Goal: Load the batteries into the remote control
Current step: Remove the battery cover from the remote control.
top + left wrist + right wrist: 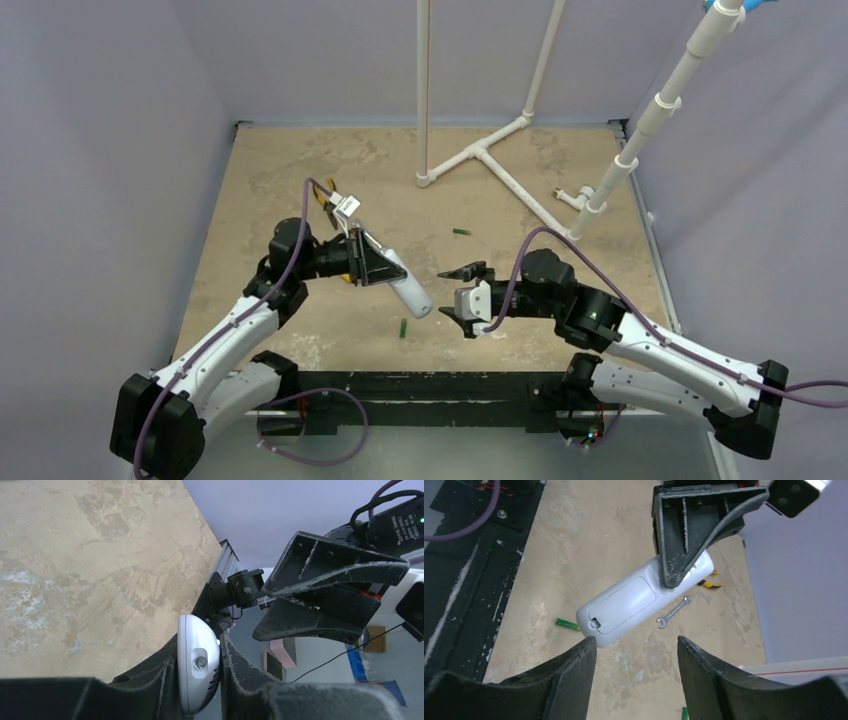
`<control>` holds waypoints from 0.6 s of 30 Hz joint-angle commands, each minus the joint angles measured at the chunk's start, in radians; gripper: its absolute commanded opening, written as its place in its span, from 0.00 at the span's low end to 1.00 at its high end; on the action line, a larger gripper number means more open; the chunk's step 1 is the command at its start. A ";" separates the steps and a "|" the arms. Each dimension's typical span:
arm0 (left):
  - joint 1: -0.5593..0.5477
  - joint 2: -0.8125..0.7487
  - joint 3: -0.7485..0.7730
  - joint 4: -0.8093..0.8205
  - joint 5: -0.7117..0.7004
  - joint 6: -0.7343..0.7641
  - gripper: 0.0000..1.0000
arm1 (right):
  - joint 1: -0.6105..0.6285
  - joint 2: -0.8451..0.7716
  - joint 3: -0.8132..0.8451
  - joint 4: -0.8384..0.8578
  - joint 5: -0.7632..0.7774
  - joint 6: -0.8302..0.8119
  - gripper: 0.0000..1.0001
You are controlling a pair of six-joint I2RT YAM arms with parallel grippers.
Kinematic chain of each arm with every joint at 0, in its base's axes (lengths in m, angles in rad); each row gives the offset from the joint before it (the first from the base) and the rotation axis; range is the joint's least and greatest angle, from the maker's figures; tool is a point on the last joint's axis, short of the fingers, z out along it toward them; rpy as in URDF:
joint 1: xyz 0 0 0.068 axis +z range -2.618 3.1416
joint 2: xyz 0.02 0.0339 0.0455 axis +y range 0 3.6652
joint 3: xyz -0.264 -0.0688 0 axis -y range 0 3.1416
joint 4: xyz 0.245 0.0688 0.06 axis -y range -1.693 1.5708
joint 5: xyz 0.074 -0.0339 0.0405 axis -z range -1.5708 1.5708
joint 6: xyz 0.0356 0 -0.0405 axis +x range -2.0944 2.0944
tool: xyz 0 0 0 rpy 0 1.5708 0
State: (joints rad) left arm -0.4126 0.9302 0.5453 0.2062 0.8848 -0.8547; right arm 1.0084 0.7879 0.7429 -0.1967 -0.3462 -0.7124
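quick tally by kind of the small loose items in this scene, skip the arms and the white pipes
batteries: 2
remote control: 1
wrench: 1
yellow-handled tools, partly hidden: 2
total: 6
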 commanded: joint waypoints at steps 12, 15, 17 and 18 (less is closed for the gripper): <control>0.005 0.079 -0.012 0.151 0.042 -0.157 0.00 | 0.002 0.096 0.068 0.020 -0.090 0.013 0.53; 0.005 0.096 -0.008 0.154 0.048 -0.188 0.00 | 0.002 0.113 0.074 0.009 -0.096 0.014 0.51; 0.005 0.097 -0.001 0.138 0.055 -0.181 0.00 | 0.002 0.120 0.076 -0.015 -0.090 -0.014 0.49; 0.006 0.094 -0.001 0.133 0.057 -0.177 0.00 | 0.002 0.121 0.075 -0.021 -0.098 -0.030 0.48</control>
State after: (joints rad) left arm -0.4126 1.0336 0.5133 0.2764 0.8989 -1.0050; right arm 1.0084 0.9016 0.7696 -0.2169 -0.4149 -0.7097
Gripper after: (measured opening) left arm 0.252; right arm 0.499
